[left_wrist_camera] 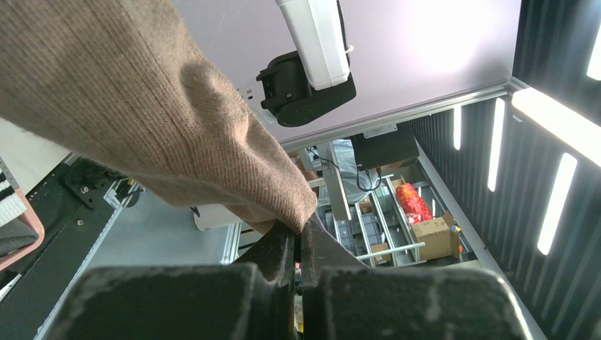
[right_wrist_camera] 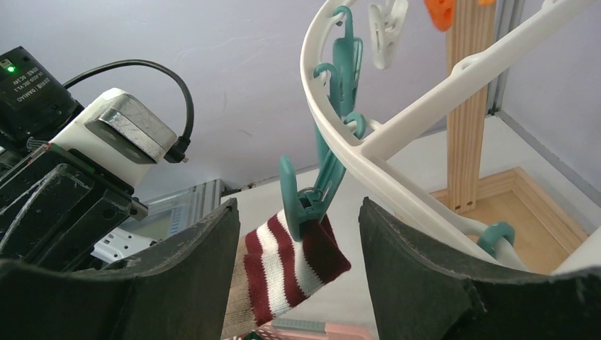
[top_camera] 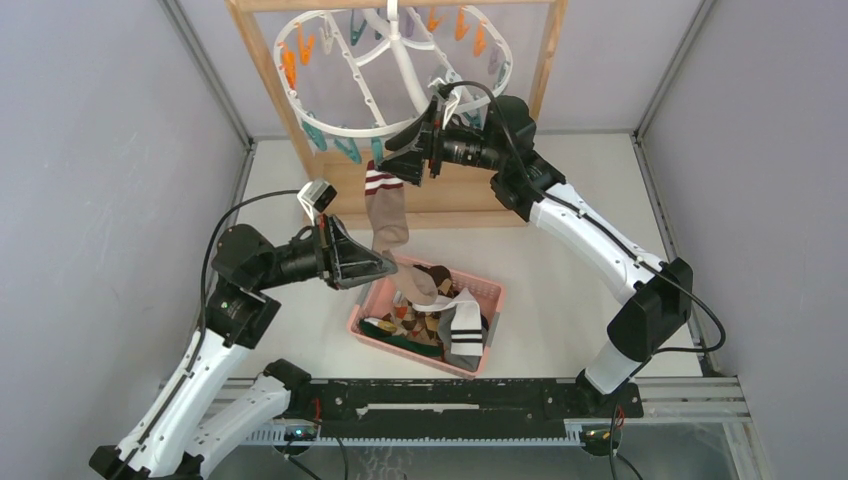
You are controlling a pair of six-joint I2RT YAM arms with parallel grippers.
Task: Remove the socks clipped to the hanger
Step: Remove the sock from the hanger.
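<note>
One sock (top_camera: 385, 215) hangs on the hanger (right_wrist_camera: 461, 78), a beige one with a maroon and white striped cuff. It dangles in the upper middle of the overhead view. The cuff is pinched in a teal clip (right_wrist_camera: 312, 198) on the near rim of the white oval. The other clips I can make out look bare.

The left claw (left_wrist_camera: 298, 244) is shut tight on the toe end of that sock, and the beige knit fills the upper left of its wrist view. The sock runs at a slant from the clip down to that claw. The right claw (right_wrist_camera: 299, 209) is up at the rim with its jaws well open and holding nothing. They sit either side of the teal clip, not touching it as far as I can tell.

So I'd say we're on the unclipping step, probably for the final sock. Next I reckon the right claw has to close on the clip's handles to open it. Then the left one can draw the sock down and away. Squeeze too low and it just grabs the cuff.

The pink basket (top_camera: 365, 305) sits on the tabletop (top_camera: 560, 300) in the lower middle of the frame. It has a pile of mixed socks (top_camera: 430, 320) in it, so that's the drop spot.
</note>
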